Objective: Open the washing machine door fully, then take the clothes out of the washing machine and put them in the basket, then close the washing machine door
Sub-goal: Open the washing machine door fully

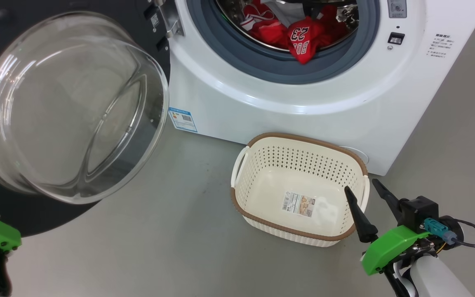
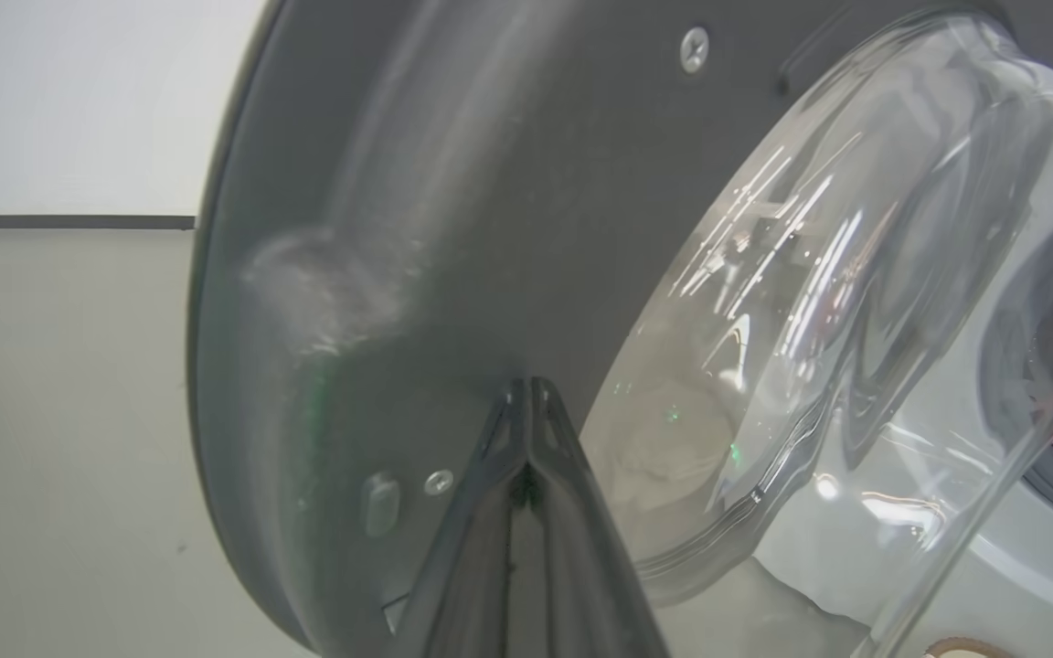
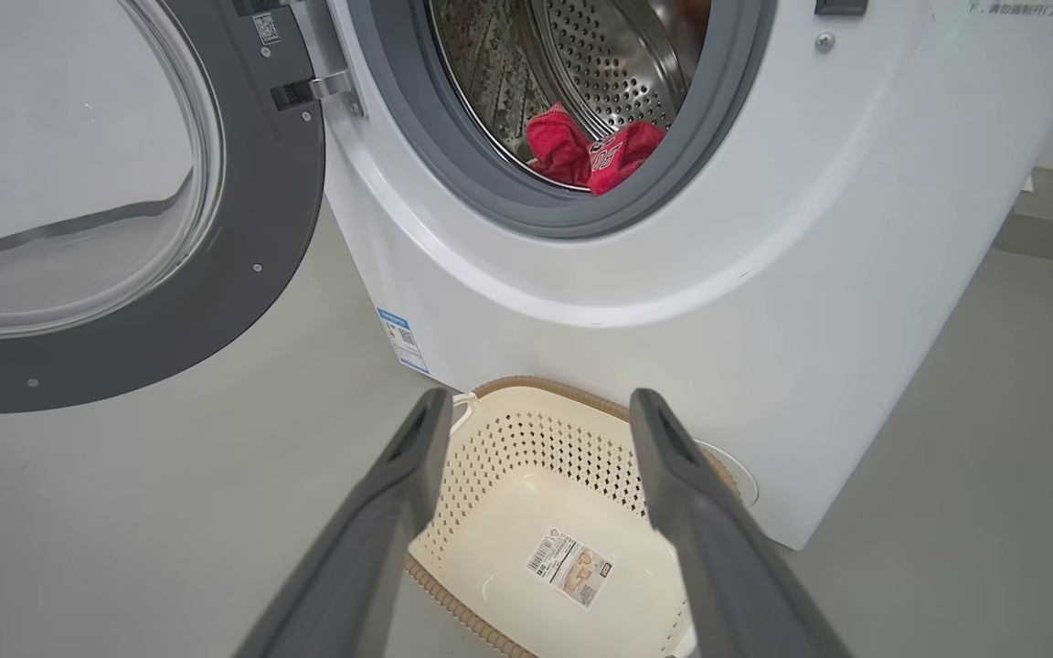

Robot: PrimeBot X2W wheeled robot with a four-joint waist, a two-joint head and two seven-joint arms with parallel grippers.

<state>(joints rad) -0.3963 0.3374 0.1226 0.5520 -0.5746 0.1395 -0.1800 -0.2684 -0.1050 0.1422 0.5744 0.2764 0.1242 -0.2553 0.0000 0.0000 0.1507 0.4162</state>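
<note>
Though clothes (image 1: 303, 39) lie half-hidden inside, left claw (image 2: 526, 388) is pressed together, right claw (image 3: 540, 402) spread.

Left claw (image 2: 528, 391) tight; right claw (image 3: 542, 404) wide.

Clothes (image 1: 303, 37) (drum (image 1: 230, 16) too) partly beyond head view's top edge

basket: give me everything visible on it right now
The basket is a small rounded-rectangle tub of cream-white plastic, walls perforated, with a brown woven-look rim and side handles. It stands upright on the grey floor, close before the washing machine. Inside lies only a paper label stuck to its bottom. The open right gripper hangs over its right end, apparently not touching.
</note>
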